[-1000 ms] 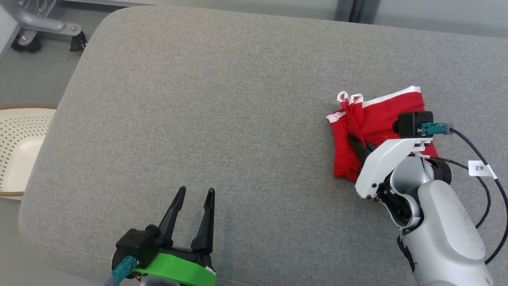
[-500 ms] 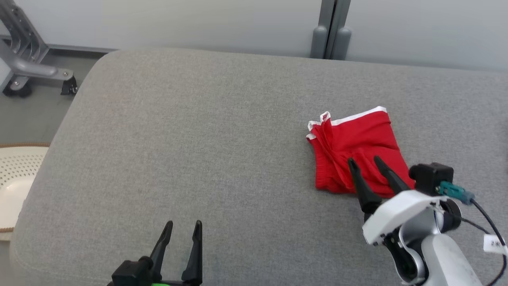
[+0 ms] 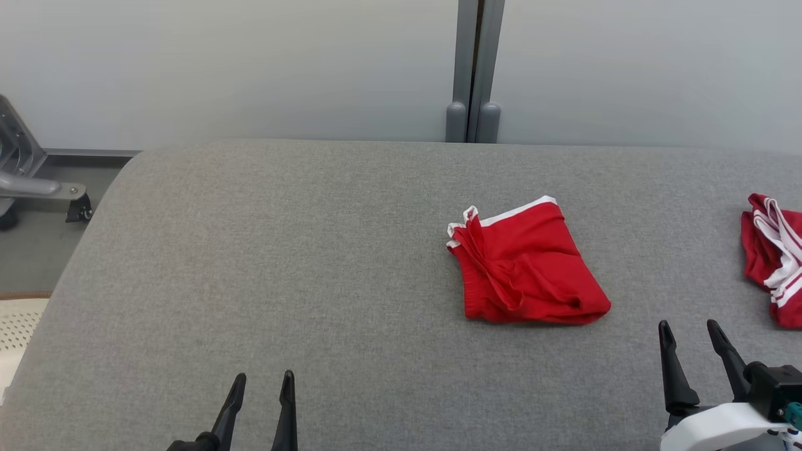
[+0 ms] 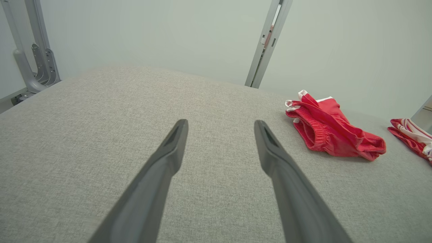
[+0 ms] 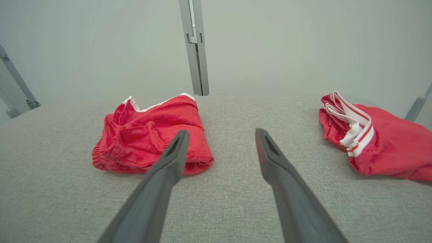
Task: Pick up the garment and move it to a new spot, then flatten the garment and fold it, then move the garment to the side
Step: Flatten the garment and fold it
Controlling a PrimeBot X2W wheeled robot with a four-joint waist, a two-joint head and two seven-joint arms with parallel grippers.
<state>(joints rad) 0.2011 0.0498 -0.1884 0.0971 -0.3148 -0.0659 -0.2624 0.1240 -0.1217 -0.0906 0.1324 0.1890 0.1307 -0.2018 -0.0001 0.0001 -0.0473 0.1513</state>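
1. Right gripper (image 3: 689, 326) sat at the lower right of the head view, its two dark fingers apart and holding nothing, on the near side of the garment and clear of it.
2. Left gripper (image 3: 264, 376) showed at the bottom edge, left of centre, its fingers likewise apart and empty, well away from the garment.
3. The garment (image 3: 526, 269), red shorts with white trim, lay folded on the grey fabric-covered desk (image 3: 282, 250), right of centre and nearer the right gripper than the left.
4. It lay skewed to the desk's edges. The white-trimmed edge faced the far wall, and the gathered elastic edge faced the robot's left.
5. Its longest run went from the far left corner, where the white trim bunched, to the near right corner, which pointed toward the right gripper.
6. In the right wrist view the garment (image 5: 152, 135) lay ahead and to the left, partly behind one finger of the right gripper (image 5: 221, 132).
7. In the left wrist view it (image 4: 334, 130) lay off to the right of the left gripper (image 4: 221, 123), the elastic edge turned toward the camera.
8. A second red garment (image 3: 774, 257), with white stripes, lay at the desk's right edge, well apart from the first.
9. A white perforated basket (image 3: 12, 319) showed beyond the desk's left end.
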